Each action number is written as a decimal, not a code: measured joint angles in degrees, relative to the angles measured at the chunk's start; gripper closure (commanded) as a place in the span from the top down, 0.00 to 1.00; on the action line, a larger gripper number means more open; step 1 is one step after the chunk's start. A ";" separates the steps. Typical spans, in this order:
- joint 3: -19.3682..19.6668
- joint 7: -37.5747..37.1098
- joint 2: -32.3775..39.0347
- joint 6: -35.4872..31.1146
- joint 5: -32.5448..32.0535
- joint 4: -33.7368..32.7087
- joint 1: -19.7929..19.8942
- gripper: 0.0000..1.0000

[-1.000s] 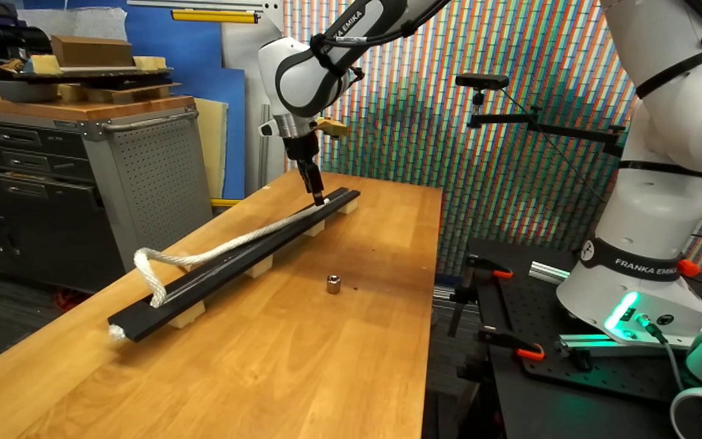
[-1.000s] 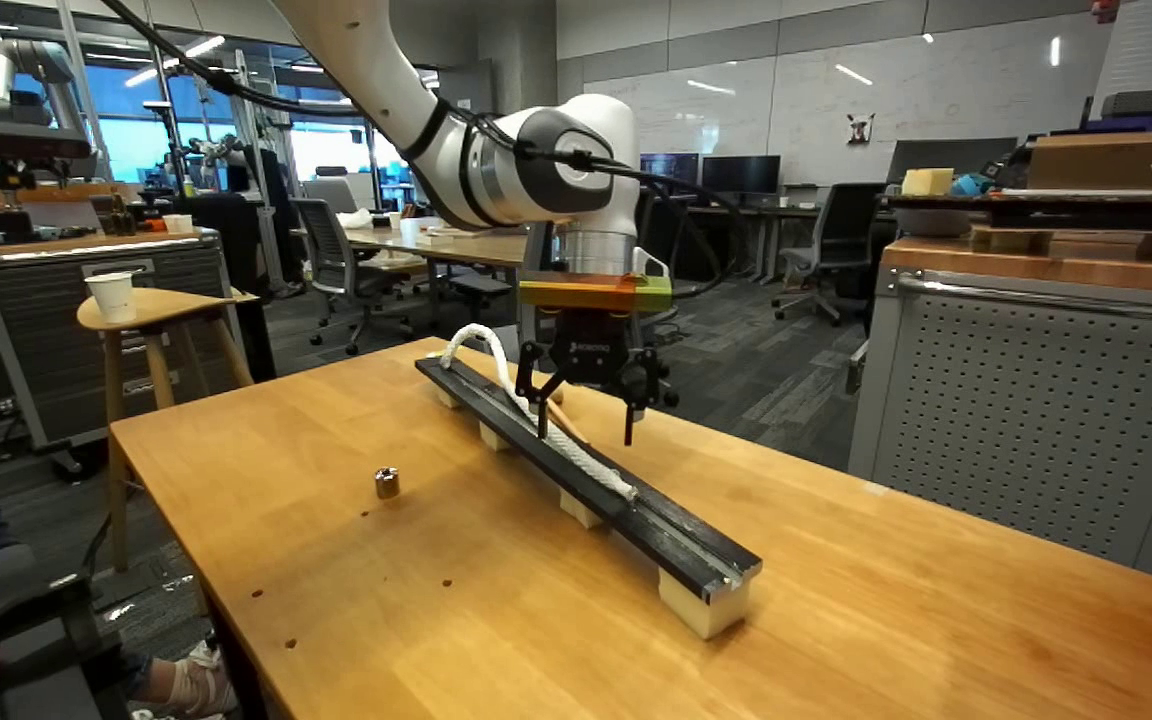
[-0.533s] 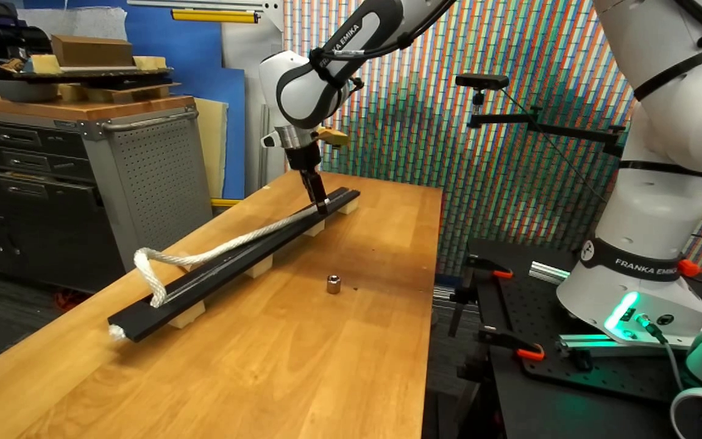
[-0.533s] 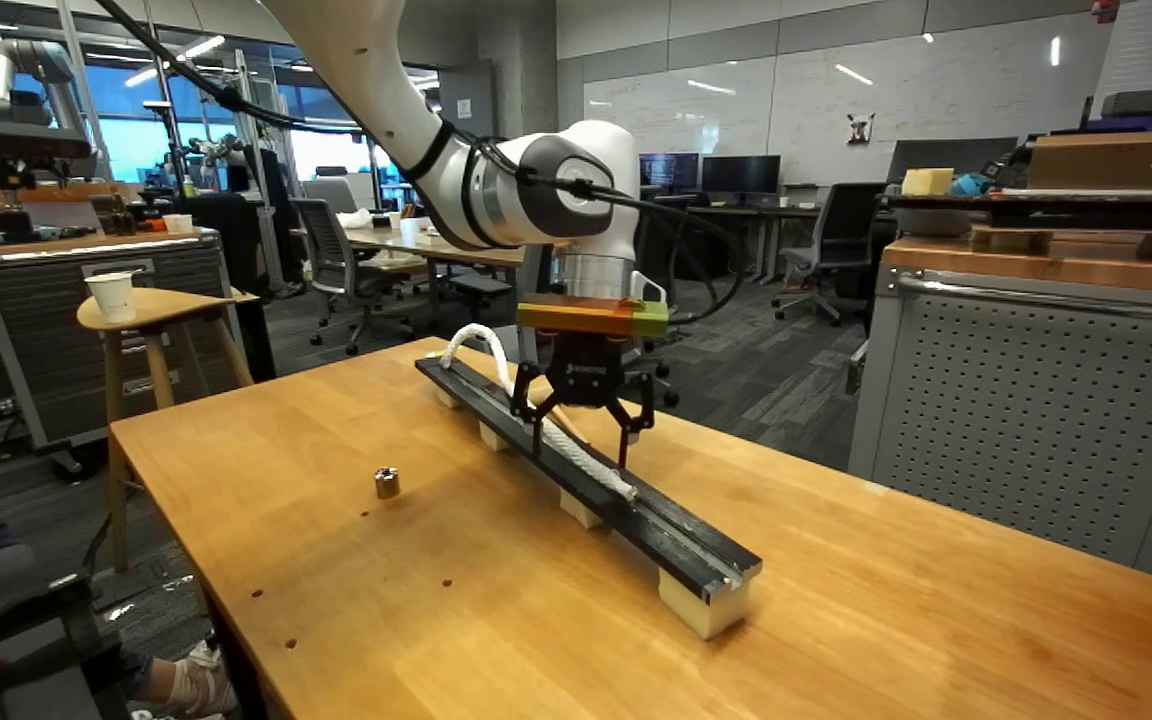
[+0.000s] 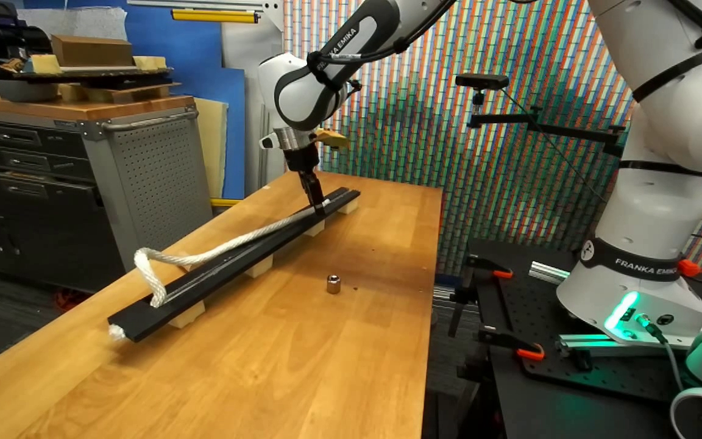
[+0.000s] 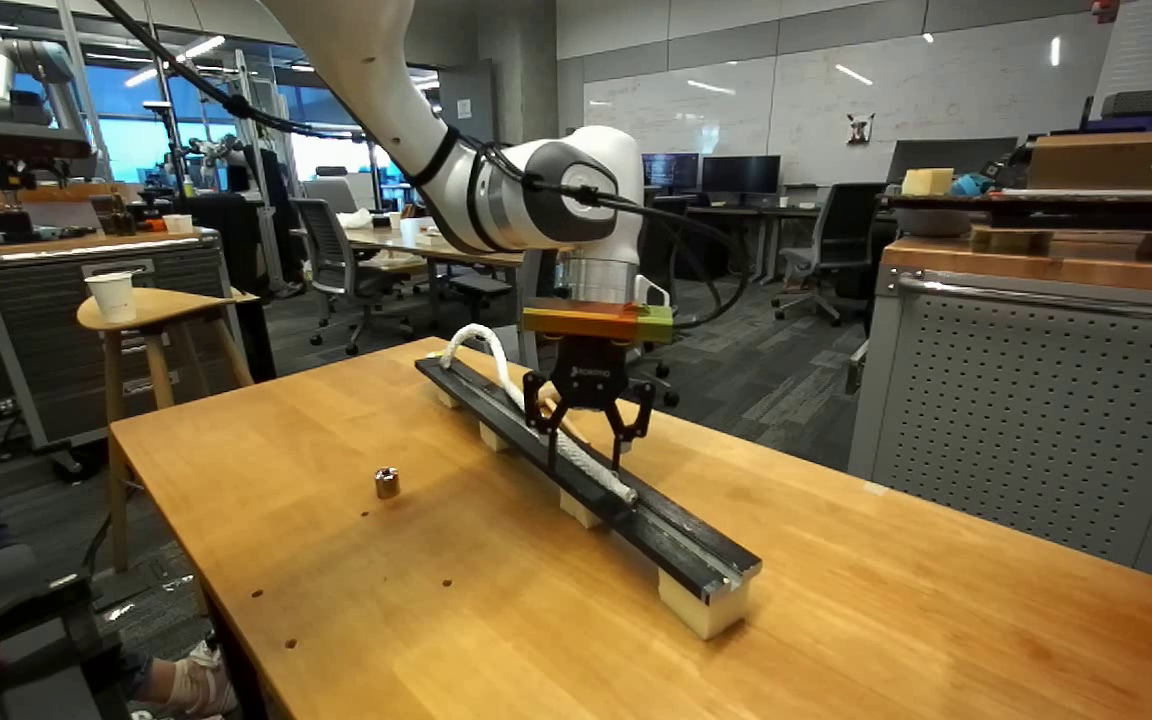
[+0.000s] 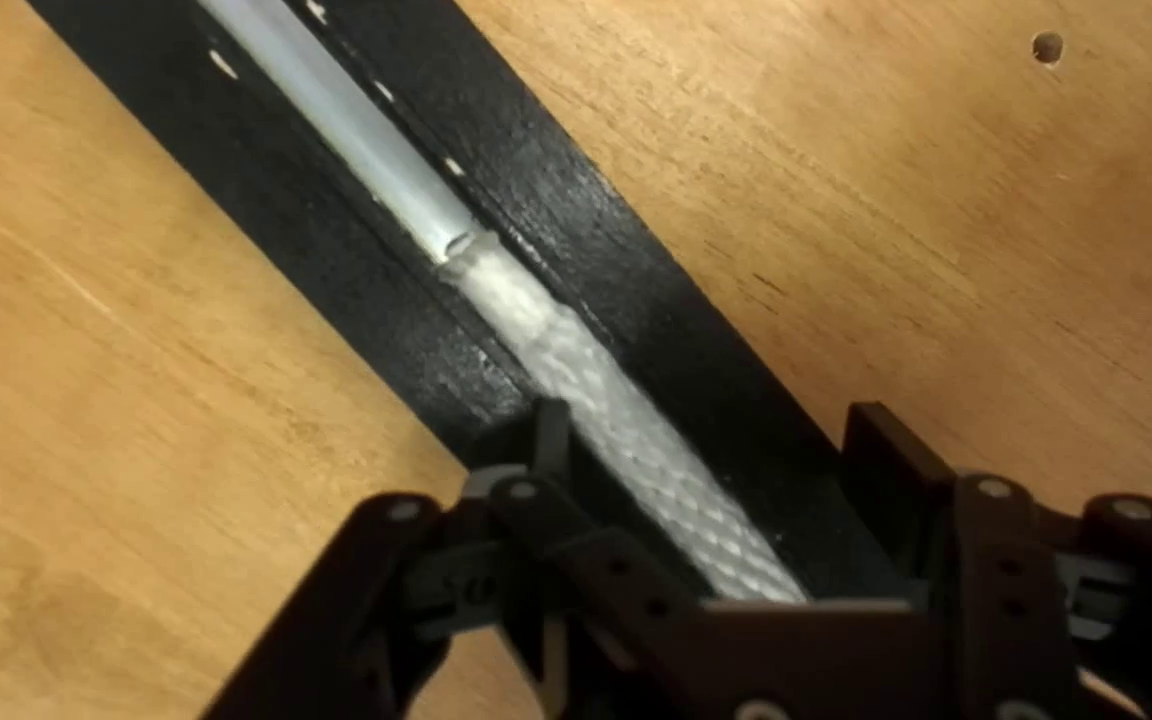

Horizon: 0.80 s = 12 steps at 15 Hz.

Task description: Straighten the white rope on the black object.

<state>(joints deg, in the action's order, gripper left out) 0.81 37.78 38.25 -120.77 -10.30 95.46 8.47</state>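
Note:
The white rope (image 5: 244, 239) lies along the black object (image 5: 223, 274), a long grooved bar. Its near part rises in an arch (image 6: 479, 331) off the bar, and a white tip (image 5: 117, 332) shows at the bar's end. In the wrist view the rope (image 7: 636, 440) lies along the groove of the bar (image 7: 306, 210), its end partway along. My gripper (image 6: 586, 465) is low over the bar, near this rope end. In the wrist view its fingers (image 7: 706, 430) are apart, one on each side of the rope; the left finger is close to it, with a gap at the right.
Pale blocks (image 6: 706, 605) hold the bar above the wooden table (image 5: 326, 366). A small metal cylinder (image 5: 333, 284) stands on the table beside the bar; it also shows in an exterior view (image 6: 387, 483). A grey tool cabinet (image 6: 1036, 400) stands beyond the table.
My gripper has come down over the bar, then shifted slightly. Its fingers have drawn closer together, from wide to narrower. The rope and bar have not visibly moved.

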 measured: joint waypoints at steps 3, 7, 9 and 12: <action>0.00 -0.02 0.01 0.00 0.00 -0.78 0.04 0.16; 0.00 -0.03 0.02 -0.01 0.00 -1.37 0.07 0.00; 0.01 -0.06 0.02 -0.02 0.00 -1.59 0.07 0.04; 0.12 -0.07 0.02 -0.55 0.00 -1.62 0.08 0.04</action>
<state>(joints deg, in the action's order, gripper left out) 0.93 37.71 38.27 -121.32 -10.30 93.84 8.55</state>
